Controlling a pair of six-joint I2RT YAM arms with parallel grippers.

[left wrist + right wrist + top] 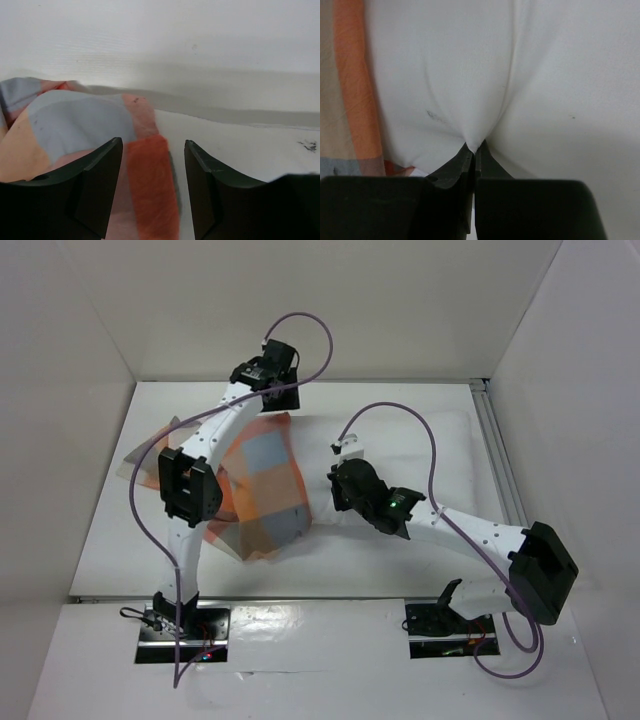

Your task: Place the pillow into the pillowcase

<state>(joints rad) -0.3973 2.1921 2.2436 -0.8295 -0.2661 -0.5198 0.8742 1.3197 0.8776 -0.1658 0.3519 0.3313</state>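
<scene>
We note the right pincer (474,150) clamped on a fold of the pillow (445,75) mid-desk (110,540), probably to feed it leftward, while the left pincer (152,145) stands open over the far edge of the pillowcase (75,120), left of the pillow.

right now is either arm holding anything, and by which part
Right gripper: jaws shut on a pinched fold of the pillow, near the pillowcase edge. Left gripper: jaws open over the pillowcase, gripping nothing.

We are hanging our left gripper (278,390) over the checked pillowcase (262,475), which is lying crumpled on the left half of the tabletop (115,555). Our right gripper (335,480) is sitting on the white pillow (410,445), just beside the pillowcase.
</scene>
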